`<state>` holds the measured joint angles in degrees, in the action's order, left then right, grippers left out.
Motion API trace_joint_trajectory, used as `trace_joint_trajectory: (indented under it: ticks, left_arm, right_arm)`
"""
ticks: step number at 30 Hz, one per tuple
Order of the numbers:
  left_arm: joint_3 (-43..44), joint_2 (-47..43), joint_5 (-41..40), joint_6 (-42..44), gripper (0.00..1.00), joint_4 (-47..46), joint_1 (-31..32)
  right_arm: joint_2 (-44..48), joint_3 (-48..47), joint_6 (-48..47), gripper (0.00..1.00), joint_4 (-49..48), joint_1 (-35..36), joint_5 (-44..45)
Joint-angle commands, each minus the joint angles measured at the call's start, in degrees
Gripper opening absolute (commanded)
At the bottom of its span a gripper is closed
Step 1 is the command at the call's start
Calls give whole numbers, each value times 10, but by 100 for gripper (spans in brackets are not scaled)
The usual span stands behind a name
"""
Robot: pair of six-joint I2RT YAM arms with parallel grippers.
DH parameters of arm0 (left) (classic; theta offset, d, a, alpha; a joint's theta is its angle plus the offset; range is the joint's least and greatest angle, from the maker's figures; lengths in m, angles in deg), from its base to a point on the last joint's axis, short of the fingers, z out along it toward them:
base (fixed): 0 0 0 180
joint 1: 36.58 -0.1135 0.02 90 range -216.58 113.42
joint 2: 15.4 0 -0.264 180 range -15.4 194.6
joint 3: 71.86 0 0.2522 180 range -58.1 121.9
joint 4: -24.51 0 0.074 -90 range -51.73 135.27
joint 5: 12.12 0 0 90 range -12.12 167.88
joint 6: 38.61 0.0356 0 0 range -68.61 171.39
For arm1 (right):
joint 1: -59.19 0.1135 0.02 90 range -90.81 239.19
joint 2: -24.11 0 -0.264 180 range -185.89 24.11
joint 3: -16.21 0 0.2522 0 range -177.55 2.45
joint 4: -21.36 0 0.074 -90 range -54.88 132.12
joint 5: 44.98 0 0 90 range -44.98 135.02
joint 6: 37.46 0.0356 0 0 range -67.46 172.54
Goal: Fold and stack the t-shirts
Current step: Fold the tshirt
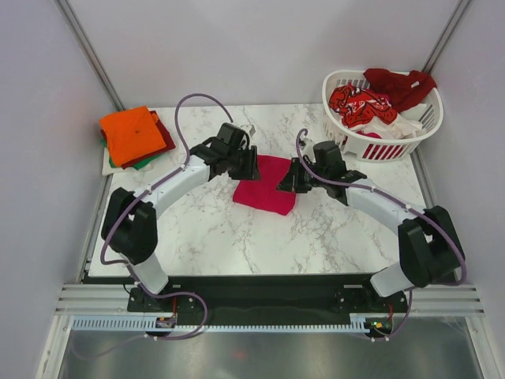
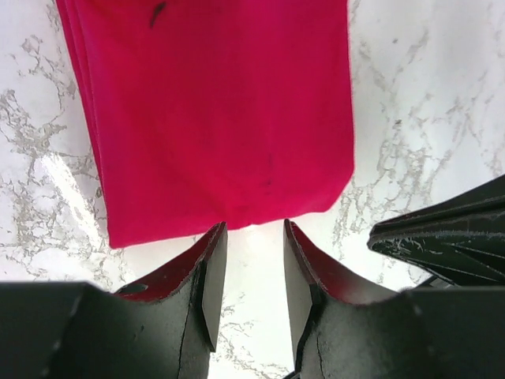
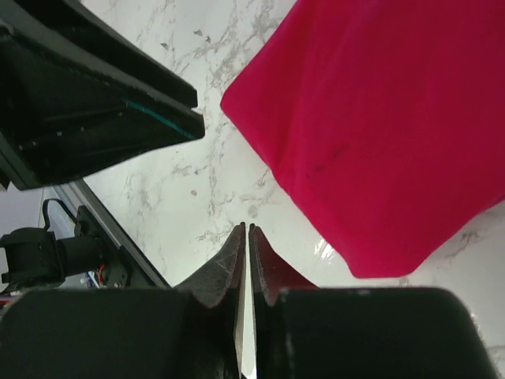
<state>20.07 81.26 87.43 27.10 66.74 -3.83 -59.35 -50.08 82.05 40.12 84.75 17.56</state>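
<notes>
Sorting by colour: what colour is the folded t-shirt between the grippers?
The folded cloth t-shirt is plain magenta-red, clearest in the left wrist view.

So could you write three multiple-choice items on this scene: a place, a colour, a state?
1. Where does the basket stand? A far right corner. B far left corner. C between the arms.
2. What colour is the top shirt at far left? A green. B orange. C white.
3. How is the left gripper? A shut on a shirt. B open, empty. C shut, empty.
Key: 1 A, it stands at the table's far right; 2 B, orange lies uppermost; 3 B, bare table shows between its jaws.
</notes>
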Motion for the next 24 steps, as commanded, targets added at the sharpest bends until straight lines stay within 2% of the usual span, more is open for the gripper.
trace_joint_trajectory:
  ticks: [1,2,10,16,20,21,24]
  left_arm:
    - [3,27,-6,24,42,10,-8]
    - [-1,40,-61,16,48,47,-10]
    - [-45,140,-57,-9,43,8,-35]
    - [-93,152,-76,-18,41,-6,-40]
    - [-135,120,-88,-14,40,-5,-42]
    - [-142,109,-81,-14,40,-2,-42]
    - [-173,37,-64,-25,41,18,-41]
  right_arm:
    - [-61,-24,-7,10,2,-9,-6]
    - [-91,-25,-5,10,-11,-18,-8]
    - [-221,24,-11,5,-72,-72,14]
    - [-225,80,8,3,-71,-79,49]
    - [-186,67,-14,15,-1,-79,109]
    - [-162,54,-19,24,18,-80,136]
    - [-96,20,-36,34,94,-78,183]
